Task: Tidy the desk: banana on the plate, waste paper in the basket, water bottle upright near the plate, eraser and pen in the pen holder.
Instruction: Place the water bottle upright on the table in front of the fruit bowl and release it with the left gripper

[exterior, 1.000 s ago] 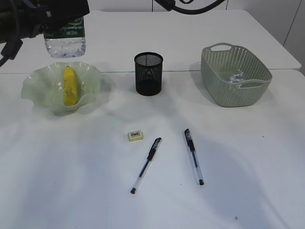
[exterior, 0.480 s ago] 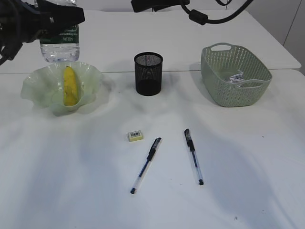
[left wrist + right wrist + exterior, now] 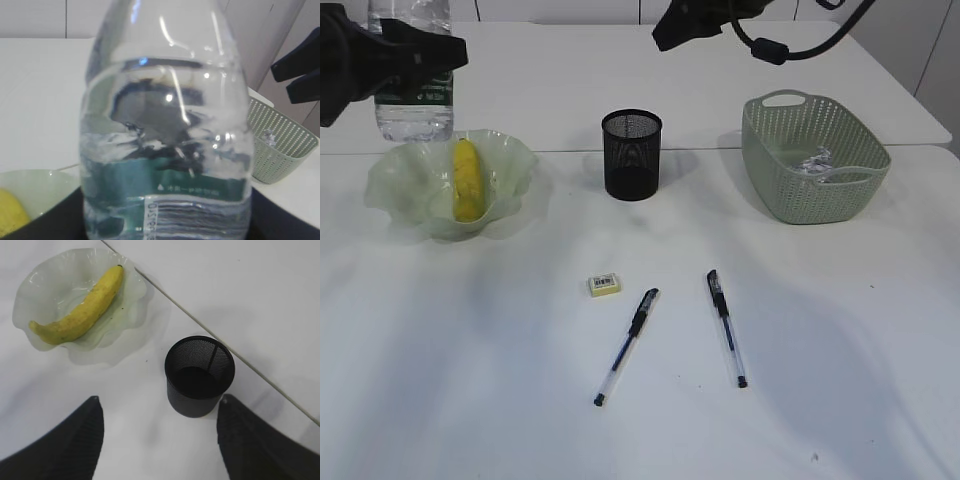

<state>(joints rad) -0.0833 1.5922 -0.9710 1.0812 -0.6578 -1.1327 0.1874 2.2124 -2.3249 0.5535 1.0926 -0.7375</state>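
My left gripper (image 3: 418,58) is shut on the water bottle (image 3: 412,108), holding it upright in the air behind the plate's far left rim. The bottle (image 3: 165,140) fills the left wrist view. The banana (image 3: 466,180) lies in the pale green plate (image 3: 390,185). The waste paper (image 3: 814,162) sits inside the sage basket (image 3: 790,190). The eraser (image 3: 604,285) and two pens (image 3: 627,345) (image 3: 727,327) lie on the desk (image 3: 840,360). My right gripper (image 3: 160,399) hangs open and empty high above the black pen holder (image 3: 200,375), with the banana (image 3: 80,310) farther left.
A seam (image 3: 570,150) between two tabletops runs behind the plate, pen holder (image 3: 632,155) and basket. In the left wrist view the basket (image 3: 280,150) shows at right, with the right gripper's dark fingers (image 3: 300,65) above it.
The left gripper has carried the bottle leftward and a little lower. The right arm has shifted rightward along the top of the exterior view.
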